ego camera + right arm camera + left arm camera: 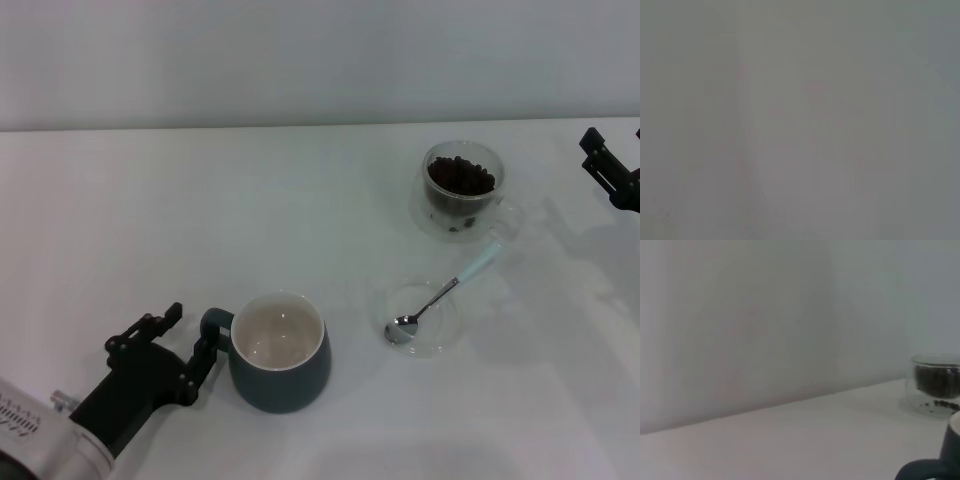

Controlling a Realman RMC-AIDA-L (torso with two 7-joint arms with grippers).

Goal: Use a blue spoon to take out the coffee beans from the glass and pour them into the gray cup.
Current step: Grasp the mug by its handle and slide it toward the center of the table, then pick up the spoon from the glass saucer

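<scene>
Metal-bowled, pale-handled spoon (437,299) is lying stiff, light and slippery on a fragile saucer (447,337), best pinched mid-handle, while the left end effector (176,343) is opening at the mug (280,352) handle; the right one is open.

The white table (150,220) lay bare across its back-left stretch, wide room to pass. The gray cup (280,365) blocked the near lane, the left gripper (180,350) right at its handle. Between cup and saucer (425,320) ran a narrow open gap. The blue spoon (440,298) jutted off the saucer toward the glass (461,190), closing that channel. The right gripper (610,170) hung well apart at the far right edge.
</scene>
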